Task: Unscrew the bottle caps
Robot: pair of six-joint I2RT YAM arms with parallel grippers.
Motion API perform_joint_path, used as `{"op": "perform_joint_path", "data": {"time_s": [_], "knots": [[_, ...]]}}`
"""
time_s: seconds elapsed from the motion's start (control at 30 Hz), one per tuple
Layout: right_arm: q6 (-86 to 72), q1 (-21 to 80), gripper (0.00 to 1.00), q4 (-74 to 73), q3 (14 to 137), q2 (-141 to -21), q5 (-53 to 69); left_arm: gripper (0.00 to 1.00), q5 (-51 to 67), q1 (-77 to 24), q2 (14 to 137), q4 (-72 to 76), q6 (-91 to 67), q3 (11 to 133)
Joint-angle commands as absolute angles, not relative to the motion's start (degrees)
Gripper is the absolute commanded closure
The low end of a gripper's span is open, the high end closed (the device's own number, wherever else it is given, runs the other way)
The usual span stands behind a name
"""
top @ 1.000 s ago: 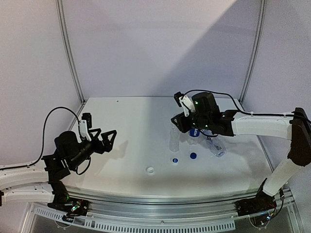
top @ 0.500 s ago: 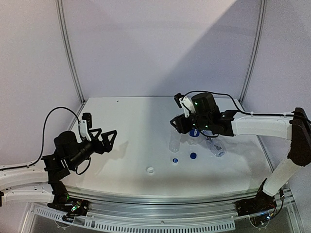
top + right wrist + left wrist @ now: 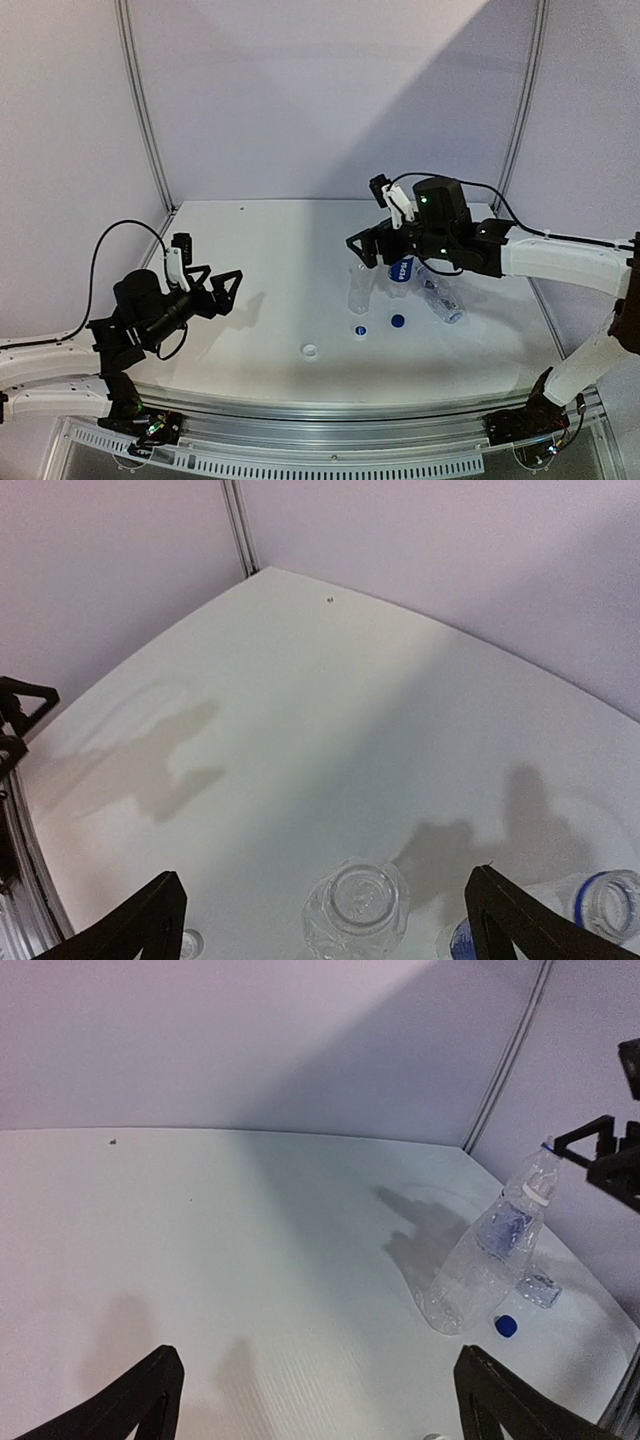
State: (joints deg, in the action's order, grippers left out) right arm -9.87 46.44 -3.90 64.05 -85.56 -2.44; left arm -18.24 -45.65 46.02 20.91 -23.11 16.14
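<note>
Right gripper, jaws spread wide and holding nothing, hangs above the open mouth of the plain upright bottle. In the right wrist view that mouth sits low between the two fingers. Just beside it, toward the right arm, stands the blue-labelled bottle, its top partly masked by the gripper body. A third clear bottle lies on its side just beyond. Three caps lie loose on the white table in front of the bottles: a blue cap, a second small cap whose colour is unclear, and a white cap nearer the front edge. Left gripper, likewise wide open and empty, hangs over bare table, well apart from bottles and caps. From its wrist camera the upright bottles overlap, the plain one in front. Metal corner posts and pale walls bound the table. A black cable loops off the left arm.
</note>
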Motion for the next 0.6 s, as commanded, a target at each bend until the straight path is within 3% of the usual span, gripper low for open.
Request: {"op": "perform_joint_path", "data": {"time_s": [0.0,0.33,0.57], "knots": [[-10.5,46.3,0.01,-5.4,61.4,-78.0,-2.5,0.01,-18.6,-46.0,47.9,17.8,-20.7,19.3],[-16.0,46.2,0.01,-2.2,46.3,-59.2,-22.6,0.01,-25.5,-46.3,54.4,12.3,-10.8,24.2],[-23.4,46.3,0.01,-4.0,45.9,-59.9,-39.8,0.01,-25.0,-46.2,54.5,11.6,-11.2,25.0]]}}
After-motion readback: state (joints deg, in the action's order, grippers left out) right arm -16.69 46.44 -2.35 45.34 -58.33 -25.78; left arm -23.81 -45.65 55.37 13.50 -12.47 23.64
